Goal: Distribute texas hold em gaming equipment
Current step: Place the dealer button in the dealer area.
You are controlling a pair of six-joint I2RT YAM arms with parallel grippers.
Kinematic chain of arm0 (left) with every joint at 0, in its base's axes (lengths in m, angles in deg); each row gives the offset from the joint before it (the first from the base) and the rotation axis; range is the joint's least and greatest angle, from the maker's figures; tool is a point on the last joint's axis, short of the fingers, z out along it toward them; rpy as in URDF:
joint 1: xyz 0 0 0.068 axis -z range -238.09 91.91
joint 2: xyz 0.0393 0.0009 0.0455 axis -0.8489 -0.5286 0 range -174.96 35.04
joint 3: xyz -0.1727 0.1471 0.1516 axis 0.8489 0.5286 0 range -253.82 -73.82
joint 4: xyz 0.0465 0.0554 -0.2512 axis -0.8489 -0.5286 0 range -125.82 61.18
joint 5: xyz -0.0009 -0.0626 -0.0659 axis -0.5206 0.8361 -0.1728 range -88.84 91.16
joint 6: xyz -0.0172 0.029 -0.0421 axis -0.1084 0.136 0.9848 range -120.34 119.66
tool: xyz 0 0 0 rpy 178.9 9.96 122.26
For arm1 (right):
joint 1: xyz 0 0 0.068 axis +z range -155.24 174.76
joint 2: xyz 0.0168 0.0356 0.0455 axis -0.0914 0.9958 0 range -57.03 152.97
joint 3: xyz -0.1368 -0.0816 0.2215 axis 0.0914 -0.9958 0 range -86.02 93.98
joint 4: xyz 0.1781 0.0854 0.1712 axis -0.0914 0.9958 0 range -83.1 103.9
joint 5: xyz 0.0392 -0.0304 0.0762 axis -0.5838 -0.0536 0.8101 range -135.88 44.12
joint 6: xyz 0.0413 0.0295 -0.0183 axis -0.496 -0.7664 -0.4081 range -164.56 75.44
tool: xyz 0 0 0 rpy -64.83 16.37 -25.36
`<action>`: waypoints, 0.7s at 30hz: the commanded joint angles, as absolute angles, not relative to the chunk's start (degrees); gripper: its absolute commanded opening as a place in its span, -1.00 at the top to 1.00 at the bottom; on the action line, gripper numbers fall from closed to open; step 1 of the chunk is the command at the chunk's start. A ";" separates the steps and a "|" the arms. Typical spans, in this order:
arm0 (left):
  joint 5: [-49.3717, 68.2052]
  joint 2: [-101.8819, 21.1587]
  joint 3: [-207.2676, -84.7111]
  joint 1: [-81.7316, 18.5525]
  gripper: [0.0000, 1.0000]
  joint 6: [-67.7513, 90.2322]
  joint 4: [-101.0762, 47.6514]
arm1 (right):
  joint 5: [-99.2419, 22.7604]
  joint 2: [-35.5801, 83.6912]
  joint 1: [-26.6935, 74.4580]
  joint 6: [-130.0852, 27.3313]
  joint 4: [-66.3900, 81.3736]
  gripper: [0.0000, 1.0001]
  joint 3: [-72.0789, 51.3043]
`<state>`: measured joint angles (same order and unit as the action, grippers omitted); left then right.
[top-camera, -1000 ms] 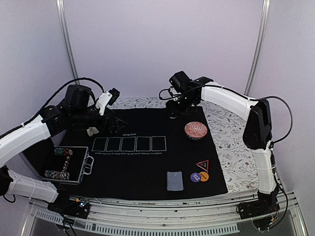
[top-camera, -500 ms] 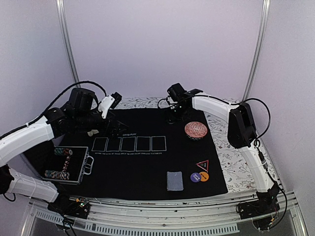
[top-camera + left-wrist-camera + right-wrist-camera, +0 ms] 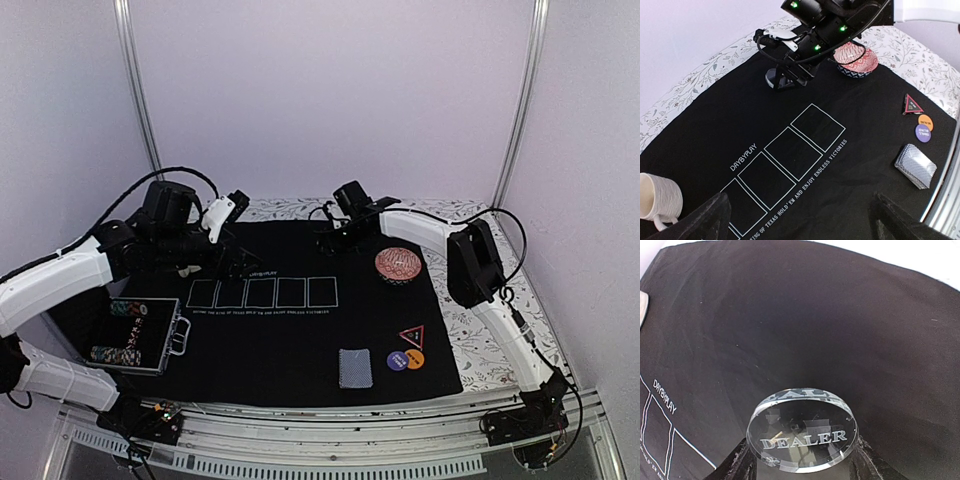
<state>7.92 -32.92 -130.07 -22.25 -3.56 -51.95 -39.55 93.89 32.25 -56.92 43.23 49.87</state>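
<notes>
Clear round disc engraved DEALER [image 3: 802,427]: at 12 o'clock on the black felt mat [image 3: 270,345] as seen from overhead, beyond the row of five white card outlines [image 3: 262,292]. It is down at felt level, though whether it touches the felt cannot be told.
Right jaws: the right gripper [image 3: 802,450] is partly closed, one black finger against each side of the disc's rim, holding it with the lettering facing up.
Left jaws: the left gripper [image 3: 800,197] is spread to its widest with nothing between its fingers, over the mat's 10 o'clock side.
Cards: a squared deck of playing cards with blue-grey patterned backs [image 3: 355,368] lies face down at 5 o'clock, near the mat's front edge.
Markers: a purple round disc [image 3: 398,361] and an orange round disc [image 3: 415,358] lie side by side at 4 o'clock, edges meeting. A red-edged black triangle marker [image 3: 411,336] sits just behind them.
Chips: rows of small striped poker chips [image 3: 128,312] line an open silver-framed case [image 3: 178,338] at 8 o'clock on the mat's left edge.
Bystanders: a red patterned bowl [image 3: 399,265] sits at 2 o'clock, and a cream ribbed mug [image 3: 657,200] stands at 10 o'clock.
Worktop: a white cloth with a grey leaf print [image 3: 475,300] shows around the mat.
</notes>
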 commanded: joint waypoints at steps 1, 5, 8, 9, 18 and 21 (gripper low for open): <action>7.68 -32.95 -129.24 -22.49 -0.96 -4.02 -50.79 | -34.80 97.19 32.40 -57.19 36.59 0.60 52.23; 7.37 -32.68 -129.04 -22.49 -0.96 -4.27 -50.79 | -33.61 98.56 32.73 -57.27 36.29 0.71 52.50; 7.17 -32.55 -128.93 -22.49 -0.96 -4.46 -50.79 | -35.30 99.28 34.54 -55.30 37.99 0.71 52.58; 7.08 -32.59 -128.85 -22.49 -0.96 -4.49 -50.79 | -36.13 99.47 35.30 -54.10 38.71 0.71 52.52; 7.15 -32.74 -129.01 -22.53 -0.96 -4.51 -50.94 | -43.57 97.84 37.44 -50.91 40.59 -0.19 52.50; 7.09 -32.48 -128.93 -22.49 -0.96 -4.53 -51.05 | -42.79 95.62 37.90 -50.55 40.43 -0.56 52.42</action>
